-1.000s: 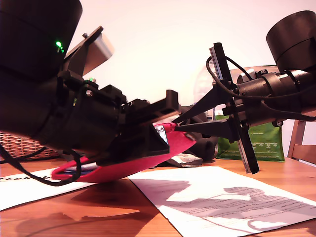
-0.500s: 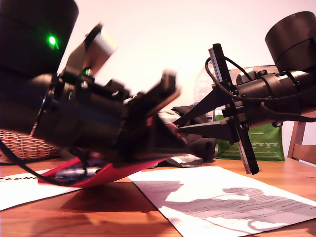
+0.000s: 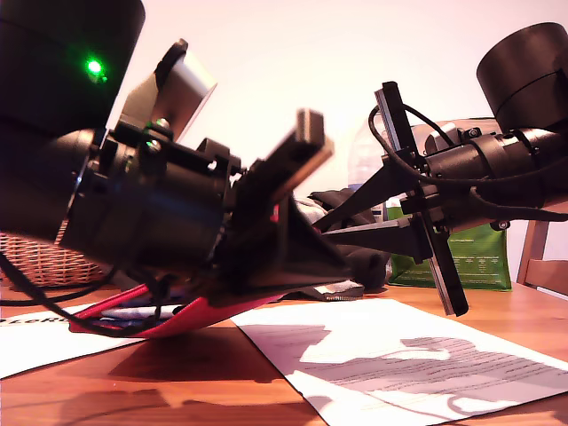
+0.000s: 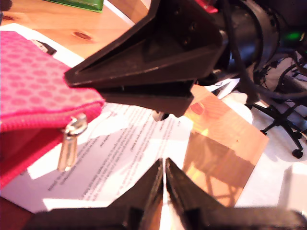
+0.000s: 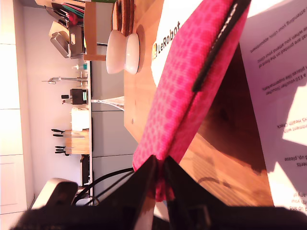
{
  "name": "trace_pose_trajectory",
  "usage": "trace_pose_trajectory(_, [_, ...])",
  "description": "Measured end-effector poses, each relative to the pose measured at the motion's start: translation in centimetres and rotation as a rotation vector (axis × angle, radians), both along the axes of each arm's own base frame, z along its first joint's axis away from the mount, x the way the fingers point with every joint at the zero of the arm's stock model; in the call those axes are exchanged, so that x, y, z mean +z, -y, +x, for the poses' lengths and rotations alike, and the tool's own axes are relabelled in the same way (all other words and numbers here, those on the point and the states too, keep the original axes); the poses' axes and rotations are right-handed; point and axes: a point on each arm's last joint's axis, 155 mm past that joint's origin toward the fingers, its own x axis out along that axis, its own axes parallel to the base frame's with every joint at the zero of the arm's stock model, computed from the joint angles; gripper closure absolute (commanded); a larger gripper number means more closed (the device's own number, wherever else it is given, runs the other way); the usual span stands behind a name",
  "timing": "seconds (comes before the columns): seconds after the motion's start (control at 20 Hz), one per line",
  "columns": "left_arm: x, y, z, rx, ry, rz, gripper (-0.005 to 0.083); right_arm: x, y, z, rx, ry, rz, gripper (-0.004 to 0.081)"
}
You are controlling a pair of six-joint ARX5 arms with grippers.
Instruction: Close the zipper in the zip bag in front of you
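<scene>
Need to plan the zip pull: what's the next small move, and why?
Probably open my first tool and ease it onto the pull tab: it is shut on nothing, the tab hangs free, and my second tool grips the bag.

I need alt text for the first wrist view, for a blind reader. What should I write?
My second gripper, black, clamps the corner of the pink zip bag, whose metal pull tab hangs from the zipper just below the jaws. My first gripper is shut and empty in the foreground, above a printed sheet on the wooden table.
</scene>
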Motion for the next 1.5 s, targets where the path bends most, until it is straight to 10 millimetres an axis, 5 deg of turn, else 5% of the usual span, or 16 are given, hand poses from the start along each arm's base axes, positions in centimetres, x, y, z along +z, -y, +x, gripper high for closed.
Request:
trace_pose_trajectory(0.15, [-0.9, -1.7, 1.0, 0.104, -0.003, 0.083, 0.0766, 0.0, 0.0, 0.0, 0.000, 0.000, -0.001, 0.0780])
trace_pose_trajectory(0.35, [-1.0, -2.2, 1.0, 0.157, 0.037, 0.126, 0.0586, 0.0, 0.0, 0.0, 0.001, 0.000, 0.000, 0.0780])
trace_pose_trajectory(0.55, [-0.7, -3.1, 1.7, 0.231, 0.104, 0.173, 0.0567, 0.0, 0.0, -0.1, 0.004, -0.001, 0.001, 0.0780])
trace_pose_trajectory(0.95, [-0.2, -4.2, 3.2, 0.294, 0.150, 0.191, 0.0574, 0.1, -0.1, -0.2, 0.014, -0.002, 0.004, 0.0780])
trace_pose_trajectory(1.25, [1.1, -3.2, 3.5, 0.215, 0.152, 0.112, 0.0576, 0.1, -0.1, -0.2, 0.014, 0.000, 0.005, 0.0780])
trace_pose_trajectory(1.5, [1.0, -3.5, 4.1, 0.195, 0.141, 0.108, 0.0739, 0.1, -0.1, -0.2, 0.013, 0.001, 0.005, 0.0780])
